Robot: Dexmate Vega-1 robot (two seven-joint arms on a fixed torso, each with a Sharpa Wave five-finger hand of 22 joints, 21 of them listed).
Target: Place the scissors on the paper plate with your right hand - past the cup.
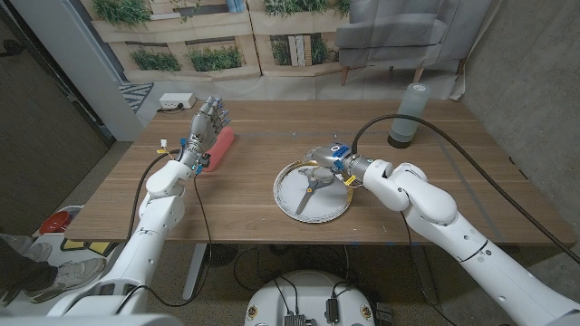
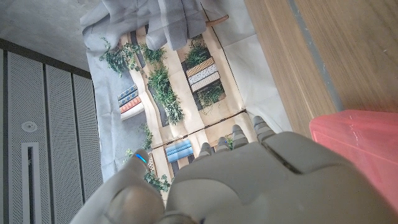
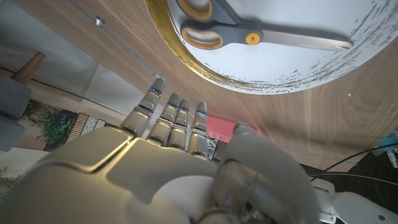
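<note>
Grey-handled scissors (image 1: 314, 184) with yellow-lined loops lie on the white paper plate (image 1: 285, 196) at the table's middle. My right hand (image 1: 326, 158) hovers over the plate's far rim, just above the scissors' handles, fingers apart and holding nothing. In the right wrist view the scissors (image 3: 249, 37) lie flat on the plate (image 3: 348, 59), apart from my right hand (image 3: 174, 162). The grey cup (image 1: 407, 115) stands at the far right, beyond that hand. My left hand (image 1: 207, 120) is raised at the far left with fingers apart, empty; its palm (image 2: 249, 180) shows in the left wrist view.
A pink box (image 1: 222, 149) lies on the table beside my left hand, and its corner (image 2: 354, 140) shows in the left wrist view. A small white device (image 1: 177, 100) sits at the table's far left edge. A black cable (image 1: 426, 127) arcs over the table by the cup.
</note>
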